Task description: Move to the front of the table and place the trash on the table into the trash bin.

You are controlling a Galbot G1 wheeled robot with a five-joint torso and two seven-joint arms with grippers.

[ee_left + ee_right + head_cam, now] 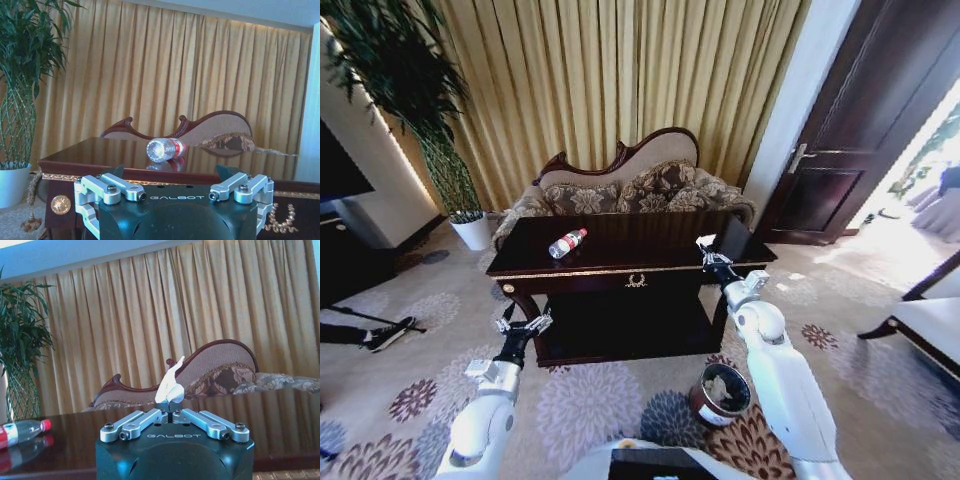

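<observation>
The table (pixel 620 262) is dark, glossy brown wood with a gold trim line along its front edge, a gold emblem at the middle and a lower shelf beneath. On its top, toward the left, a small clear plastic bottle (pixel 567 243) lies on its side — red label, red cap, its reflection showing in the polish. The right gripper (pixel 710 252) is over the table's right part, its fingers pressed together on a small white paper scrap (pixel 170 386) that stands up from the fingertips, thin and crumpled, tapering to a point. The left gripper (pixel 524 327) hangs in front of the table's left end, slightly higher than the tabletop, with its fingers spread wide and nothing between them. The trash bin (pixel 721 393) stands on the patterned carpet (pixel 610 400) in front of the table's right side, just beside the right arm — a small round dark reddish-brown bucket with a shiny rim, pale crumpled material visible inside it.
</observation>
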